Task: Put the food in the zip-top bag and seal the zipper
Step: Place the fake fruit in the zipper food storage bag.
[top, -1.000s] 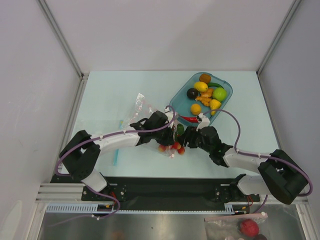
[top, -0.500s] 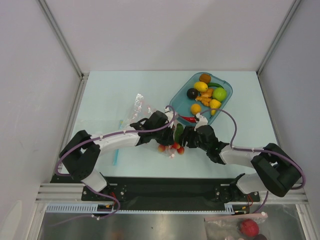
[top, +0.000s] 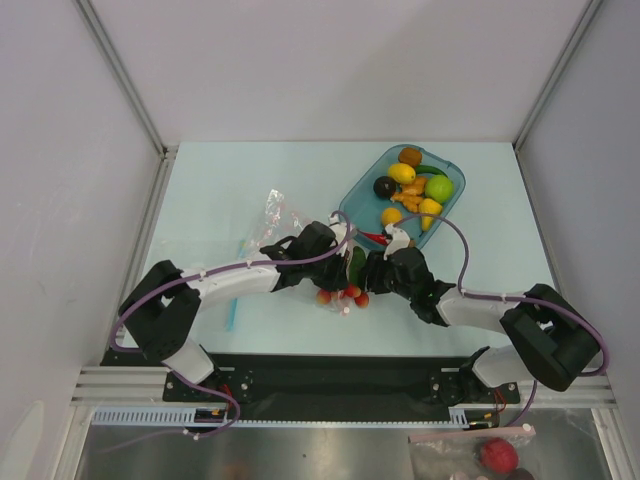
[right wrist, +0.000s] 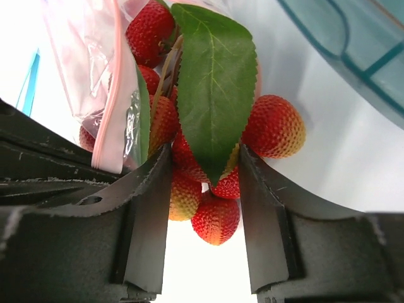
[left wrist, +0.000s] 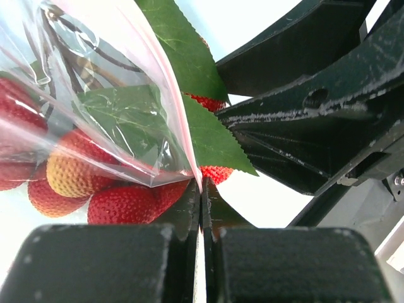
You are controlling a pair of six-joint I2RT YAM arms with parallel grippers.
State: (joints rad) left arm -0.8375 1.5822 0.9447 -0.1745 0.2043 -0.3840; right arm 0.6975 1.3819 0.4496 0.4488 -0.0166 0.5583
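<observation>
Close by the arm bases, at the middle of the table [top: 200, 190], the cluster [right wrist: 273, 126] of red berries lies with its far berries already inside the bag [left wrist: 76, 57] and the rest outside the mouth. It looks light and knobbly, with hard glossy berries and a stiff leaf [right wrist: 214, 82]. It will likely roll or twist if pinched at one berry, so a hold across the bunch's thick middle seems best. The right gripper [right wrist: 205, 164] does that, with its jaws part-way apart and pressed on the cluster from both sides. The bag is thin, limp and slippery, and only its firmer zipper [left wrist: 165, 107] gives a real grip. The left gripper [left wrist: 201, 189] has its jaws tight together on that mouth edge. Both arms reach inward, low and bent at the elbow, their wrists nearly meeting. Farther off to the right, the tray [top: 455, 195] holds the other food.
</observation>
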